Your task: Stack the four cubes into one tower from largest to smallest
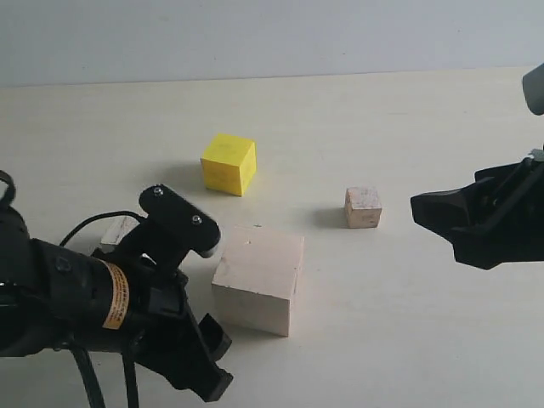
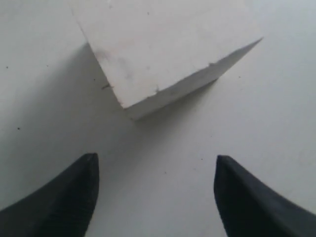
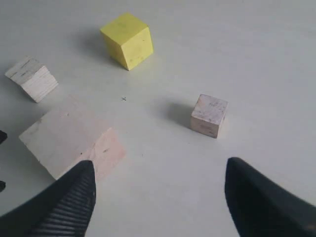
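1. Four cubes are seen resting apart on the pale table (image 1: 399,340); none is stacked on another.
2. The large pale wooden block (image 1: 257,283) is taken as the centre of the clock face in the exterior view.
3. The yellow cube (image 1: 229,163) is found at about 11 o'clock from the block, well apart from it.
4. The pinkish wooden cube (image 1: 363,207) is placed at about 2 o'clock from the block.
5. The pale layered cube (image 1: 119,231) is seen between 9 and 10 o'clock, partly hidden behind the left arm.
6. The left gripper (image 2: 155,197) is held at about 7 o'clock from the block, near one of its corners but not touching it; its jaws are spread wide with only bare table between them.
7. The right gripper (image 3: 158,197) is held at about 3 o'clock from the pinkish wooden cube, near it but clear of it; its jaws are likewise parted and nothing is gripped.
8. In the right wrist view all four cubes are shown beyond the dark fingertips (image 3: 69,197).
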